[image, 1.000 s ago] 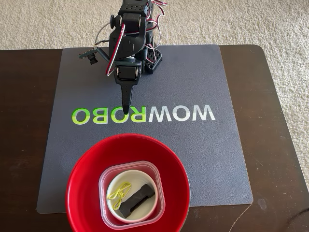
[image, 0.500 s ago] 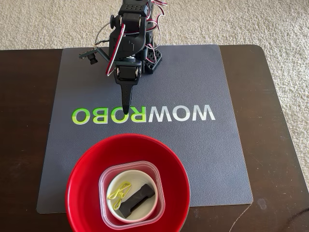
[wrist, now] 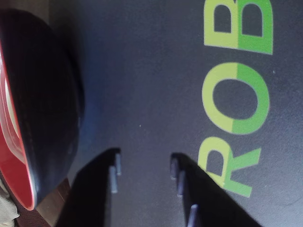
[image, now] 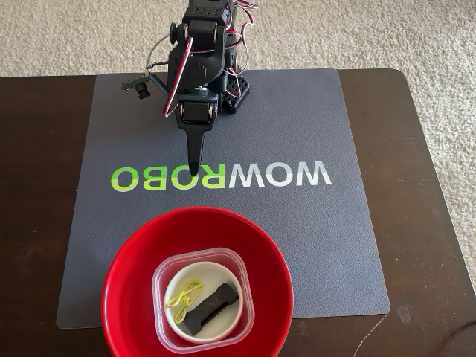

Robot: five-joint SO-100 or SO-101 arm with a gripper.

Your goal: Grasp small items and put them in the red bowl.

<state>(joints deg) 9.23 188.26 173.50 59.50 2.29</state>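
**All items sit in the red bowl as the arm waits empty over the mat**

Nothing had shifted over the last second: the arm stood just as it had, folded near the mat's (image: pixel 312 245) far edge, its gripper (image: pixel 195 169) pointing down at the printed lettering (image: pixel 221 176). In the wrist view the gripper (wrist: pixel 144 170) showed a gap between its two fingers with only bare mat between them, so it stood open and held nothing.

The red bowl (image: pixel 134 260) sat at the mat's near edge, well apart from the gripper. Inside it lay the clear tub (image: pixel 236 262), the white bowl (image: pixel 205 269) nested in the tub, and in that the black piece (image: pixel 211 307) and the yellow-green band (image: pixel 184 296).

With every item stacked in the bowl and no loose piece showing on the mat or the dark table (image: pixel 37 186), the job looked finished and the stillness read as rest. Nothing blocked the arm; carpet (image: pixel 416 37) lay beyond the table's far edge.
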